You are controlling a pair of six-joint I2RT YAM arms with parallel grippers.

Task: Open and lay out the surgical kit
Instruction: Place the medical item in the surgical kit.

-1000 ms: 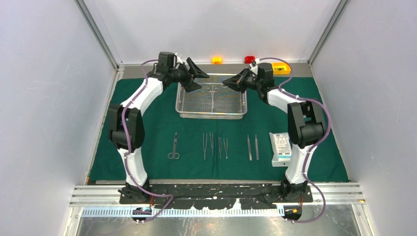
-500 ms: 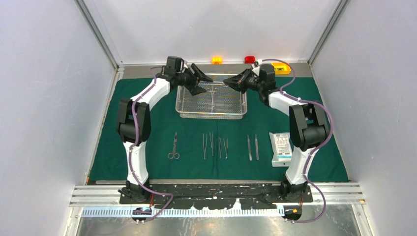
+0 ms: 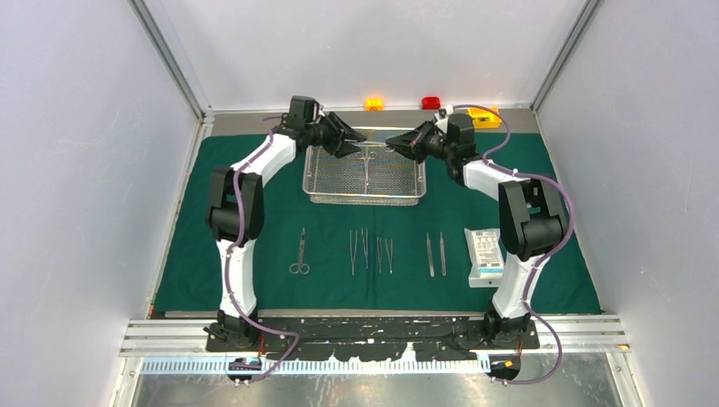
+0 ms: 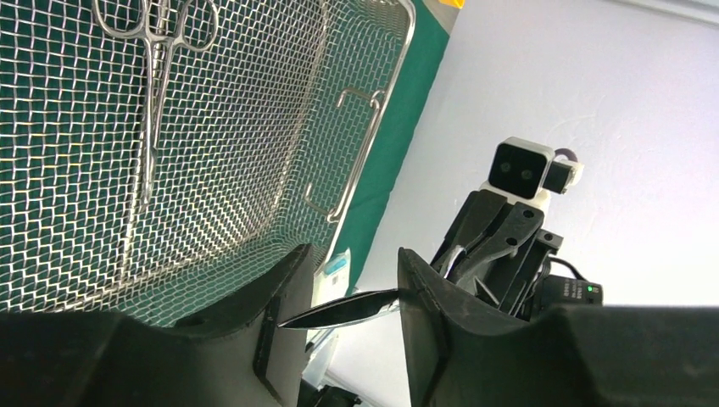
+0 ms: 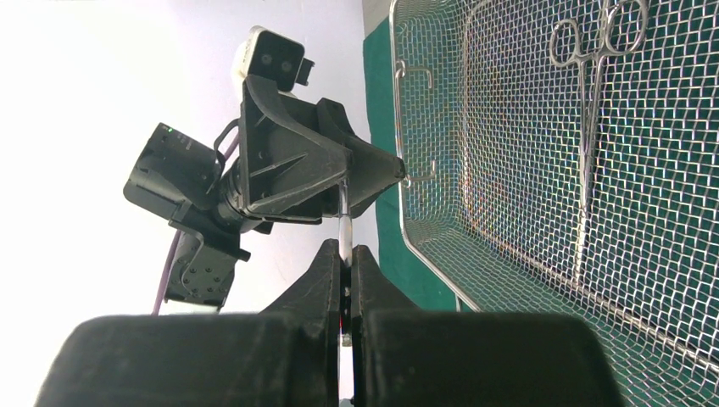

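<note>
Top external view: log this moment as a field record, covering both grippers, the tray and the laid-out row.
right gripper: shut on a slim silver pointed instrument, above the rectangular steel wire-mesh tray
left gripper: open, fingers either side of that instrument's tip
in tray: one ring-handled silver forceps
on dark green cloth drape: ring-handled silver tool, slim tweezers in a row, flat white pouch at the right end

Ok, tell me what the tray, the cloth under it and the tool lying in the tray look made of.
The tray looks like bare metal wire, likely steel: see-through woven mesh with bright glints. The cloth looks like dark green fabric, matte: it lies flat with no shine. The tool looks like polished metal, probably stainless steel: silver, with reflective ring handles.
</note>
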